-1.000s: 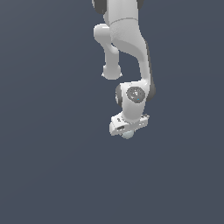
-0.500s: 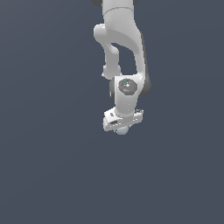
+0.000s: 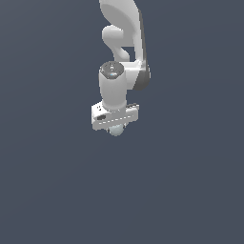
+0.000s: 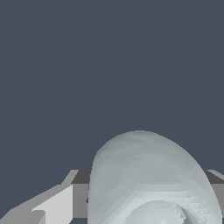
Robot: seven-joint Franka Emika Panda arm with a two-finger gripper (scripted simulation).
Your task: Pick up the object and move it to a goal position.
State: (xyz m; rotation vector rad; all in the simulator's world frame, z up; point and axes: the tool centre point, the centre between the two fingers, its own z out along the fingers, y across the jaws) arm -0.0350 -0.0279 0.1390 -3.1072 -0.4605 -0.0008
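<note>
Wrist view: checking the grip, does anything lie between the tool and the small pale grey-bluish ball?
Nothing: the small pale grey-bluish ball sits directly in the white tool.

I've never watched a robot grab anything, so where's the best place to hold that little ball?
Across its middle, coming from above, as the gripper appears to do now. The ball is round and narrower than the gripper, so opposite sides at the widest part seem likeliest to stop it slipping.
</note>
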